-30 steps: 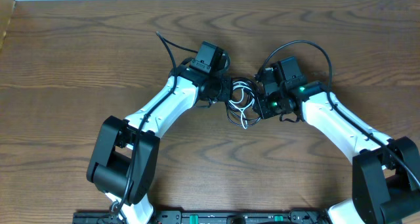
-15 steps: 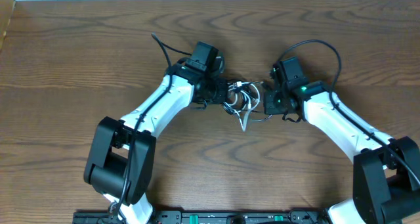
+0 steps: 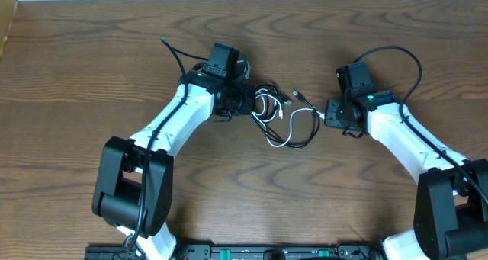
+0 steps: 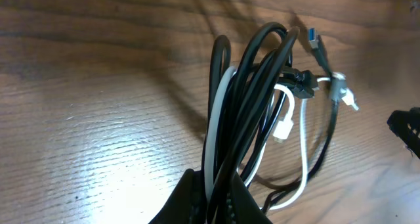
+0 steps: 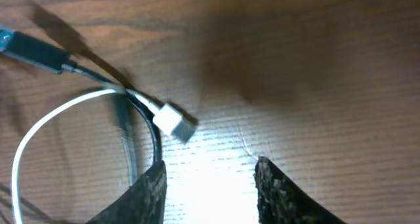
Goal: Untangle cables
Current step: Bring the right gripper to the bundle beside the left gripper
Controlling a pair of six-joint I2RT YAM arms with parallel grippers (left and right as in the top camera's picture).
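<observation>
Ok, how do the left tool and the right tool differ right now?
The left tool is shut on the tangled bundle of thin black and white cables; the right tool stands open with bare wooden table between its fingers. The left tool sits at the bundle's tight end, the right tool near its loose plugs. Both have black fingers.

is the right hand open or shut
Open: the right hand has a gap between its fingers, nothing in it; the white plug lies ahead.
</observation>
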